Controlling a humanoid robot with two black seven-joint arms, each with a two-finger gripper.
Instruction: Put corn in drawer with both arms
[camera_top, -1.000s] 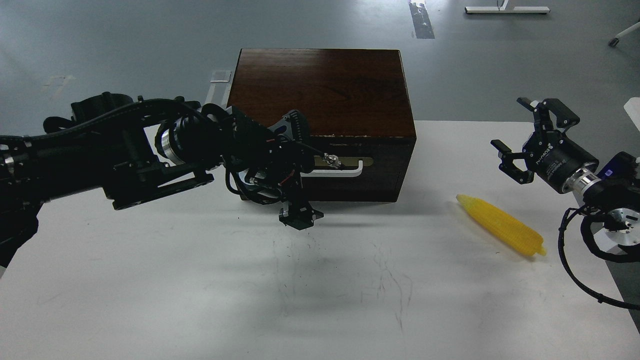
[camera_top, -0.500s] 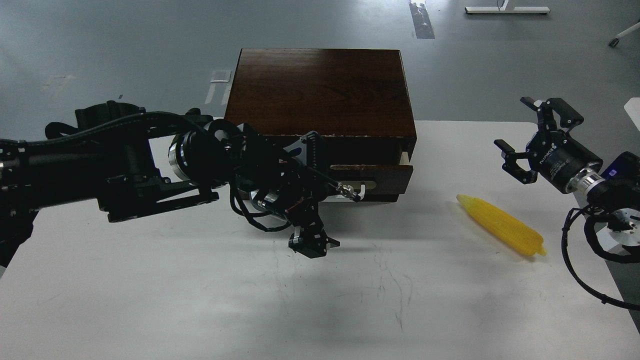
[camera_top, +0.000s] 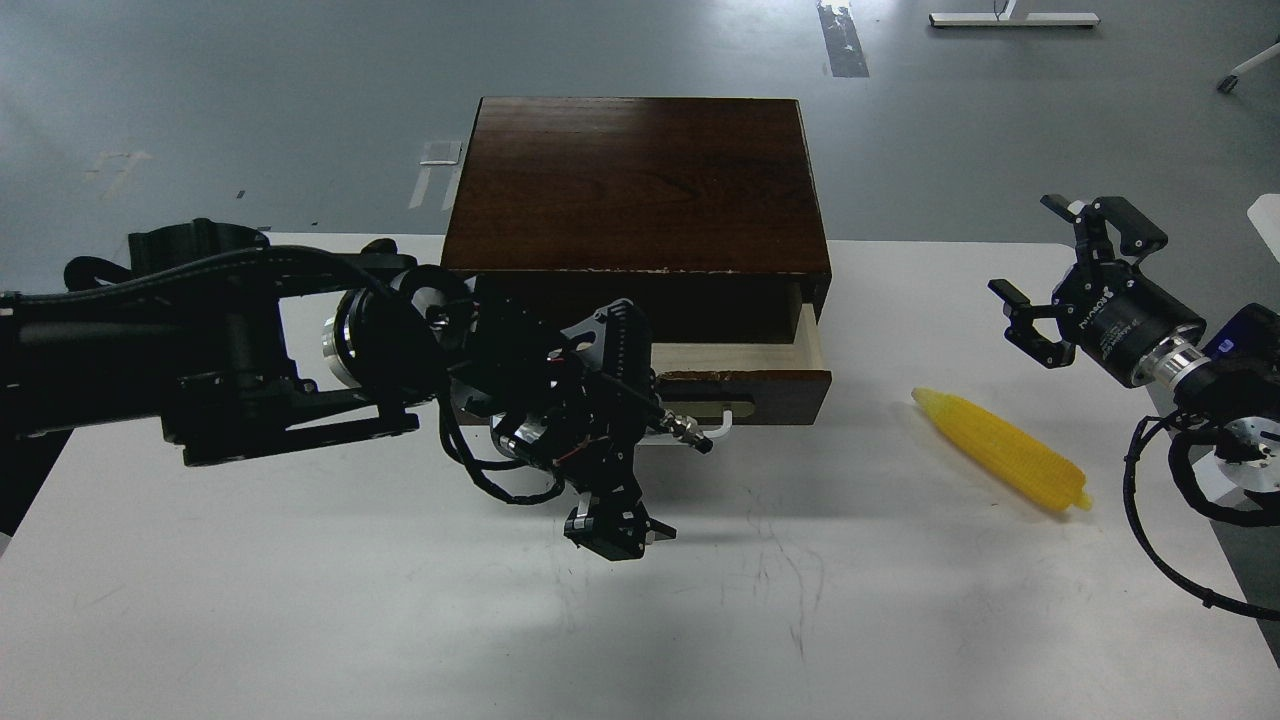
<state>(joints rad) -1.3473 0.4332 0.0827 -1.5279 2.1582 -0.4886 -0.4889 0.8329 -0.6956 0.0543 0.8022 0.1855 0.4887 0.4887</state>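
The yellow corn (camera_top: 1000, 450) lies on the white table (camera_top: 300, 600), right of the dark wooden cabinet (camera_top: 640, 180). The drawer (camera_top: 750, 384) is pulled partway out, and its pale inside (camera_top: 735, 352) shows empty. My left gripper (camera_top: 640, 425) is at the left part of the white bar handle (camera_top: 718, 424). Its claw fingers hang spread below the handle, and part of the gripper is hooked on it. My right gripper (camera_top: 1050, 255) is open and empty, hovering above and to the right of the corn.
The table's right edge runs just beyond the corn, under my right arm. Grey floor lies behind the cabinet. A white frame (camera_top: 1010, 18) stands far back on the floor.
My left gripper has drawn back toward me with the handle. The drawer has gone from shut to partway open. The right gripper and the corn have hardly moved.
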